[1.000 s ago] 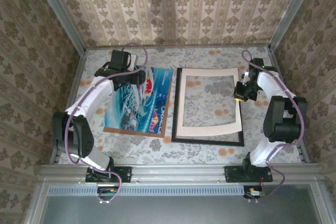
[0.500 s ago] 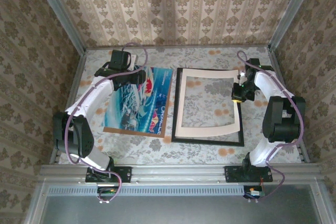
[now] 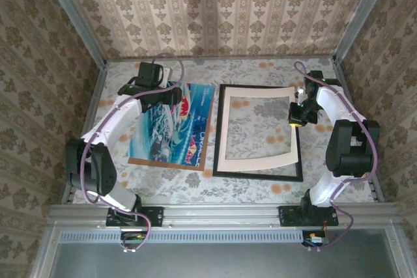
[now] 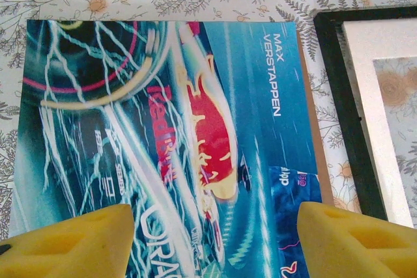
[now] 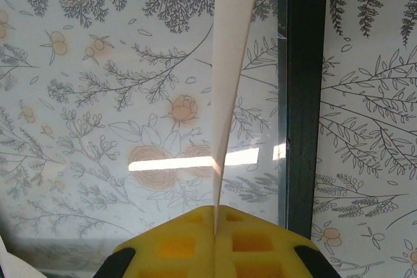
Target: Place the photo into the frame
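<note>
The main risk is at the right gripper (image 3: 296,116) (image 5: 215,226): its jaws are closed tight on the right edge of the cream mat (image 3: 254,159) (image 5: 231,63), which lies inside the frame (image 3: 260,175) (image 5: 306,96). In the right wrist view this edge seems raised from the glass (image 5: 163,161). If the arm pulls too fast or at an angle, I think the thin mat can bend or get a crease at the pinch. It can also catch the black bar and drag the frame over the table (image 3: 195,187). The second risk is at the left gripper (image 3: 171,96) (image 4: 212,239), which hangs with its jaws wide over the far end of the photo (image 3: 172,128) (image 4: 163,128). The photo lies flat, so the fingers have no free edge to take. A bad closing may wrinkle it or push it off the brown backing board (image 3: 166,162) (image 4: 311,128) below it. The photo is left of the frame, just beside it and not yet inside. It is a glossy blue and teal print with white streaks, a dark blue racing car and the words MAX VERSTAPPEN.
</note>
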